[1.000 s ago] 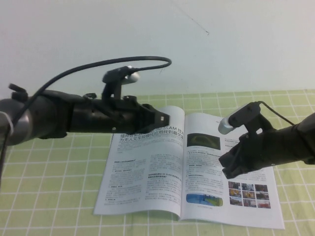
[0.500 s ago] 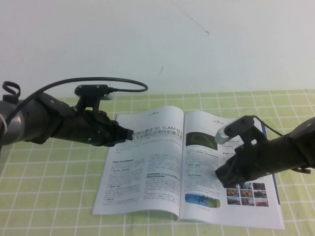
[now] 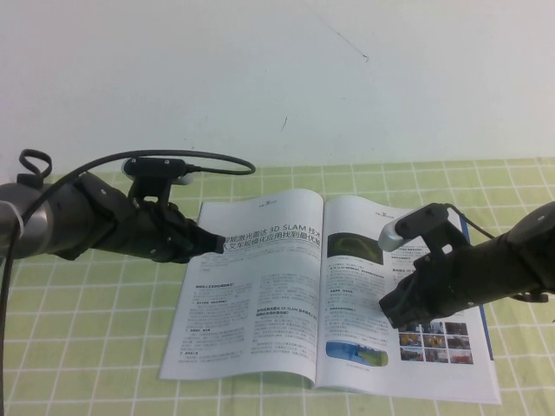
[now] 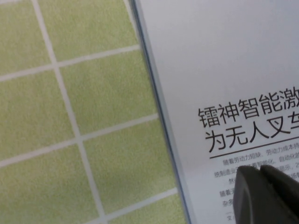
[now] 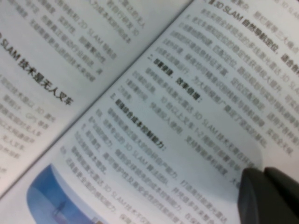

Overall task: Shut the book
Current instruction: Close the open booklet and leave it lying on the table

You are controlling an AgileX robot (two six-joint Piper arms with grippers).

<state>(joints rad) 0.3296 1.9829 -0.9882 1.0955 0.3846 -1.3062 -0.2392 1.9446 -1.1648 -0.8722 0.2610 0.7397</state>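
— We had the book [image 3: 260, 286] open on the bench [image 3: 87, 347], didn't we?
— We did! Left end effector [image 3: 217, 244] clenched over its left page's edge; right end effector [image 3: 390, 308] clenched above the right page.

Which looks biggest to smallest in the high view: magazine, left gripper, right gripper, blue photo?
1. magazine
2. left gripper at the left page's top and right gripper over the right page: look alike, not ranked
3. blue photo on the right page

A green checked cloth [image 3: 87, 338] is covering the table. An open book [image 3: 260, 303] is lying on it, pages facing up.
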